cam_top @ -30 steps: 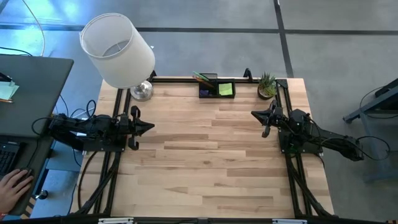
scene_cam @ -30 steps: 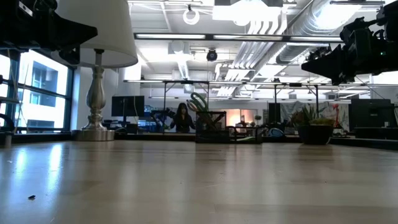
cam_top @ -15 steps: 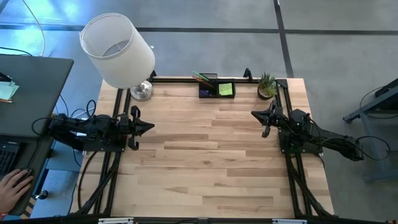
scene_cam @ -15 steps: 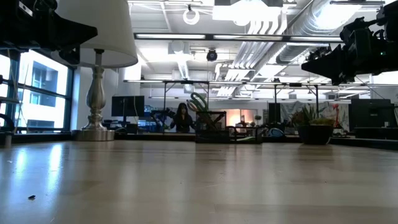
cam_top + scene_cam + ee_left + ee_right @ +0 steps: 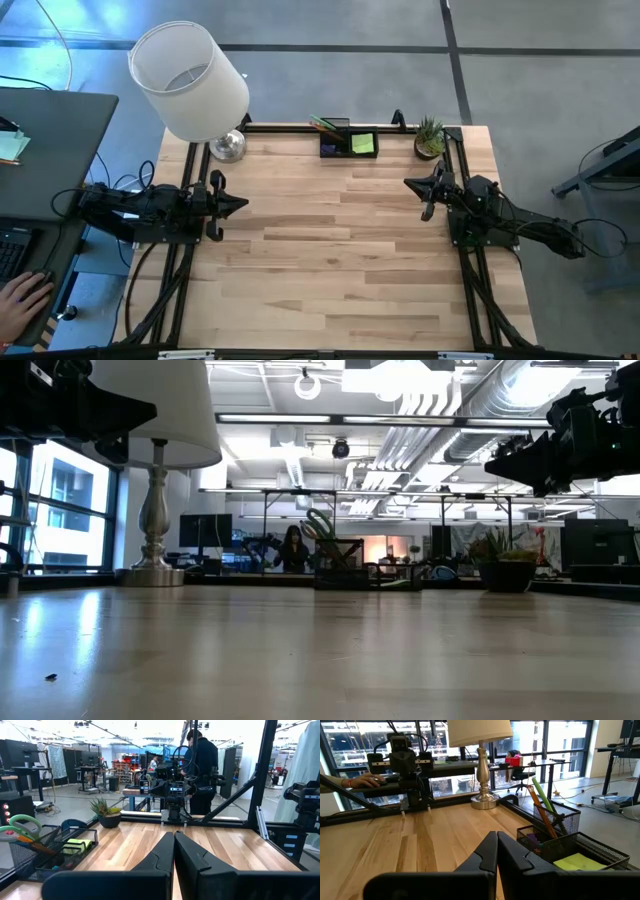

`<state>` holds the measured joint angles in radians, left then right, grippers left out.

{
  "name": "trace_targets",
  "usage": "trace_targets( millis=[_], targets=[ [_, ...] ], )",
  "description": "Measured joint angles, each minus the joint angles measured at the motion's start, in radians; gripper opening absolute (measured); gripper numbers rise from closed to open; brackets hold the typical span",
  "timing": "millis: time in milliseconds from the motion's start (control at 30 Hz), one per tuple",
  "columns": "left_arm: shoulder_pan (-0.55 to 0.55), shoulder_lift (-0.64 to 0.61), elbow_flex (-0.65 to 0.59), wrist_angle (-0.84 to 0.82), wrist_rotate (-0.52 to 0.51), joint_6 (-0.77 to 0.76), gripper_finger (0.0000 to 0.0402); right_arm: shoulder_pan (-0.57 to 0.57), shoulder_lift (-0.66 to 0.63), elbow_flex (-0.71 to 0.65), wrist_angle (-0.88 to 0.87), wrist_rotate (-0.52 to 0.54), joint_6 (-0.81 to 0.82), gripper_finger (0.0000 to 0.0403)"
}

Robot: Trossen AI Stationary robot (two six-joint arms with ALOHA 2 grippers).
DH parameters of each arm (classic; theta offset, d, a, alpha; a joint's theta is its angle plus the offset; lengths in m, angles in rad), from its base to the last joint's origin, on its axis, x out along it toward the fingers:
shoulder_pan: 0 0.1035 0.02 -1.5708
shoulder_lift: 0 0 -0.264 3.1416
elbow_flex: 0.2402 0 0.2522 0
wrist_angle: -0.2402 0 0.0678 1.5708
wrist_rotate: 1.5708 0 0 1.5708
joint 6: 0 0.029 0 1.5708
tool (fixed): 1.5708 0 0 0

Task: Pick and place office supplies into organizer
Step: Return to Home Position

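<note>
Wooden table (image 5: 330, 260) from above, w/ two dark arms parked at its sides. L gripper (image 5: 243, 204) hangs over the left edge, pointing inward, fingers pressed together w/ nothing btwn them. R gripper (image 5: 409, 183) hangs over the right edge facing it, fingers likewise clenched & empty; the two are well apart. Black mesh organizer (image 5: 340, 154) sits mid far edge, btwn a white-shaded lamp (image 5: 190, 80) & a small potted plant (image 5: 430, 138). Inside it: lime sticky pad (image 5: 363, 144) lies flat in the compartment nearer the plant; orange pencils (image 5: 322, 124) & green-handled scissors (image 5: 15, 826) stand tilted in the tall cup on the lamp side; a small purple block (image 5: 532, 839) lies low just beside that cup. A person's hand (image 5: 22, 298) rests at a desk left of the table; another person (image 5: 202, 755) stands in the room beyond
</note>
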<state>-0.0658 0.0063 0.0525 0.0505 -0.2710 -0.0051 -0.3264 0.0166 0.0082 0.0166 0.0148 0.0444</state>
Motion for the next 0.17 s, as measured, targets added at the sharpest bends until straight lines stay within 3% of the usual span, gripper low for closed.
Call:
trace_targets(
  millis=[167],
  targets=[
    [0.0, 0.0, 0.0, 0.0, 0.0, 0.0, 0.0001, 0.0, 0.0, 0.0, 0.0, 0.0, 0.0, 0.0]
  ],
)
